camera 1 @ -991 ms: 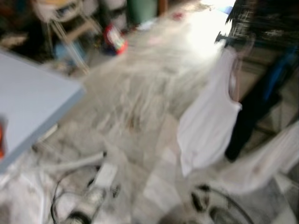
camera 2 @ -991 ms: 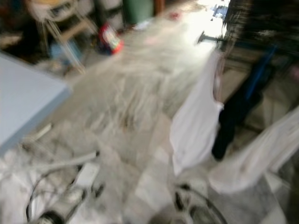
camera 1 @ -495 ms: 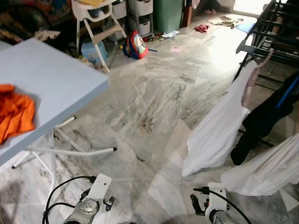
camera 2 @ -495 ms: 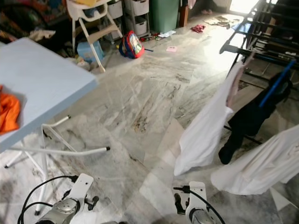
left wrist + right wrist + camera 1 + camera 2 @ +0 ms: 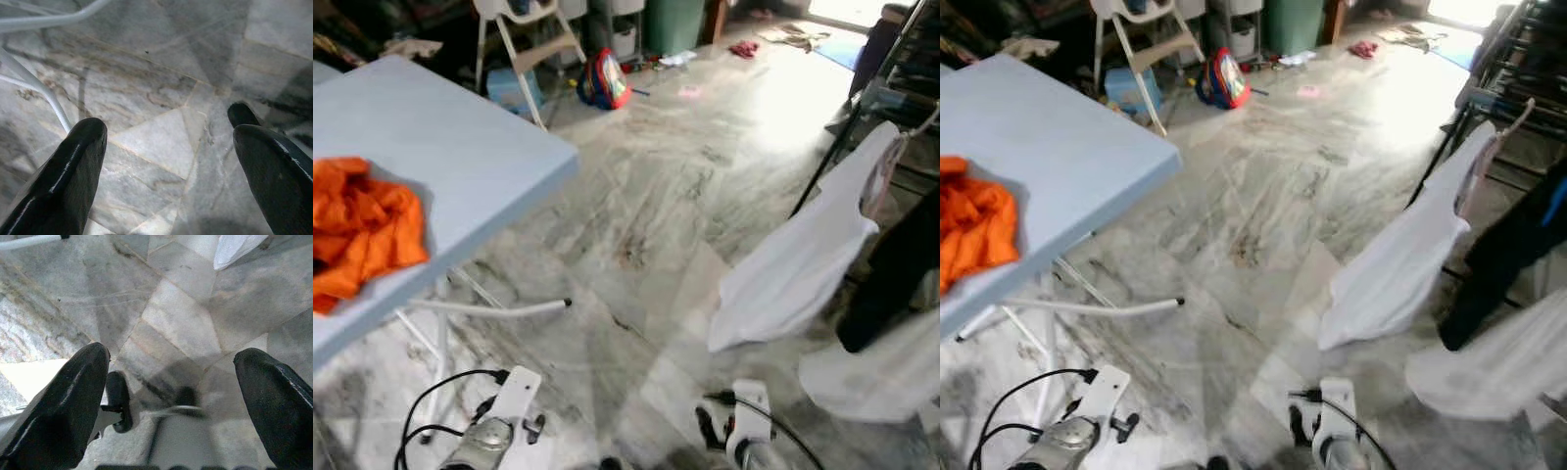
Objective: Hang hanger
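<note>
A white shirt (image 5: 803, 264) on its hanger (image 5: 1513, 119) already hangs from the drying rack (image 5: 1518, 59) at two o'clock, so the job looks done, while the left gripper (image 5: 166, 161) and right gripper (image 5: 171, 396) hang spread wide, holding nothing.

A: Where do the head views look from?
B: High up, facing forward and down over the marble floor (image 5: 646, 206); both share the blue table (image 5: 1048, 157) at left and the drying rack (image 5: 1518, 59) far right.
A: And the wrist views?
B: Each points down, high above the floor.
</note>
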Tool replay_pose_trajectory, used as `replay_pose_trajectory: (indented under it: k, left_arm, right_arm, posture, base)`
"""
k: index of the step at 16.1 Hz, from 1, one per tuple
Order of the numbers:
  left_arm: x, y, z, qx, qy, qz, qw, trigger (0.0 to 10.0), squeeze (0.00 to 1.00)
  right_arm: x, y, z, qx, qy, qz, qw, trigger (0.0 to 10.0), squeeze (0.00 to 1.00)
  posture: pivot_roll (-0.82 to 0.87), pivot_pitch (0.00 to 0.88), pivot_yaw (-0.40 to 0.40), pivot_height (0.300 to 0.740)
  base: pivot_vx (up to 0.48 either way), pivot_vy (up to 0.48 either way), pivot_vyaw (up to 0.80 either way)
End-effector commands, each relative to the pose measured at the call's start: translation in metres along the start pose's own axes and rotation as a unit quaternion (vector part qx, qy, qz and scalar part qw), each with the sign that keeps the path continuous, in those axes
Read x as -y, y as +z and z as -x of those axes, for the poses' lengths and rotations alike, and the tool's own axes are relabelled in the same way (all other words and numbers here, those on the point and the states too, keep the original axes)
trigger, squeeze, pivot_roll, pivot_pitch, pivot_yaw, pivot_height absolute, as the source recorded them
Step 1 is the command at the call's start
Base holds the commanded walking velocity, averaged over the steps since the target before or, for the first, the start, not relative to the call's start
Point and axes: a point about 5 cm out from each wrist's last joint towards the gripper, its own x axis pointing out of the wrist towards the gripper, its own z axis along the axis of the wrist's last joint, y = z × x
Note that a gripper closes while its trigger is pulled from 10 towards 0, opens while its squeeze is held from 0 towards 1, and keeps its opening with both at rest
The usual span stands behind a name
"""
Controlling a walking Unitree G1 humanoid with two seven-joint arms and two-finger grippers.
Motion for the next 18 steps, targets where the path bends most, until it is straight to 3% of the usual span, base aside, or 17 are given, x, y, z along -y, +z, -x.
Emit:
replay_pose_trajectory:
  k: [1,6,11,18]
  left_arm:
    - [0.003,-0.007,0.001,-0.012,-0.006,-0.002,1.0,10.0,0.0]
    - [0.002,0.001,0.0,0.003,-0.005,-0.018,1.0,10.0,0.0]
    - [0.004,0.001,0.0,0.002,-0.002,-0.022,1.0,10.0,0.0]
    - [0.008,0.008,-0.002,0.015,0.01,0.031,0.999,10.0,0.0]
  right_arm:
    - [0.007,-0.006,0.002,-0.008,-0.012,-0.009,1.0,10.0,0.0]
    - [0.009,-0.003,0.002,-0.005,-0.018,-0.012,1.0,10.0,0.0]
    - [0.011,-0.002,0.002,-0.006,-0.022,-0.008,1.0,10.0,0.0]
    - [0.018,0.003,0.001,-0.006,-0.026,-0.003,1.0,10.0,0.0]
  posture:
    - [-0.02,0.142,0.093,0.74]
    - [-0.03,0.14,0.093,0.74]
    - [-0.02,0.139,0.084,0.74]
    - [0.0,0.119,0.044,0.74]
  base:
    - [0.0,0.48,0.0]
    - [0.0,0.096,0.0]
    - [0.0,0.0,-0.51]
    - [0.0,0.0,0.0]
